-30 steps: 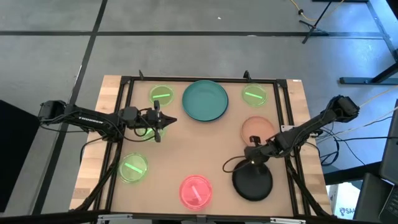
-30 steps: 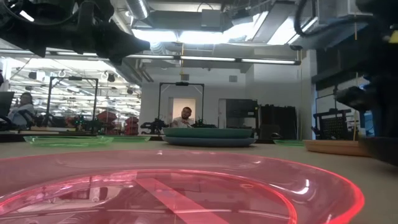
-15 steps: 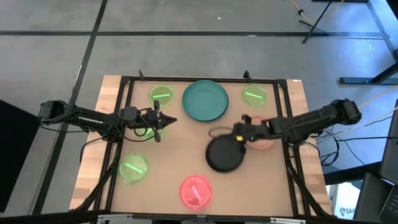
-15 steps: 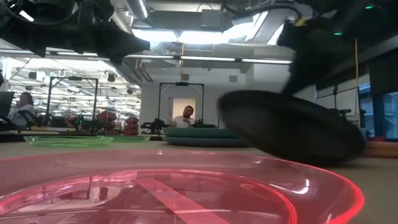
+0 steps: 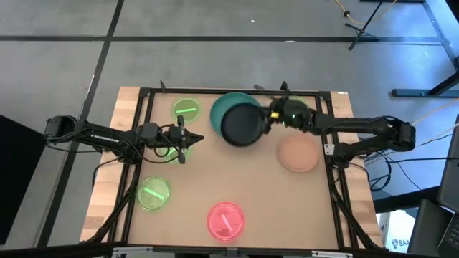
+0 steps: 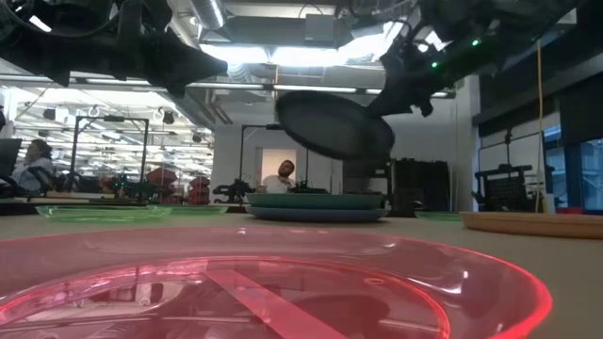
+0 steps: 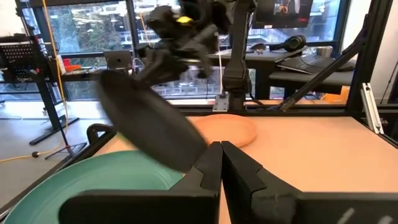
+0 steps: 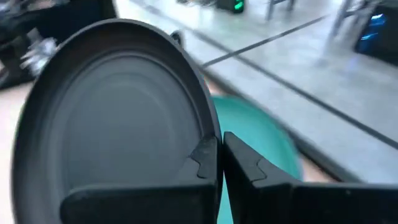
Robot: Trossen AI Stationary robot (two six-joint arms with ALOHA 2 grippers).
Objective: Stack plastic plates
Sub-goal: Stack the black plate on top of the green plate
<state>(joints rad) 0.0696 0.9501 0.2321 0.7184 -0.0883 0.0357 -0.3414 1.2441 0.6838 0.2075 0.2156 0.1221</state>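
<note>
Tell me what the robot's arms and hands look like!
Both arms are dark, nearly black, thin and built from jointed pieces, with black cables running beside them. The left hand and the right hand each end in two flat, dark, angular fingers. Near the right hand, the wrist shows a yellowish marking and a small green light.

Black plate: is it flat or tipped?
Tipped. The right gripper holds the black plate slanted in the air above the teal plate.

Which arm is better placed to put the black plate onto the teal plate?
The right. Its gripper holds the black plate by the rim, raised over the teal plate. The left gripper holds nothing.
</note>
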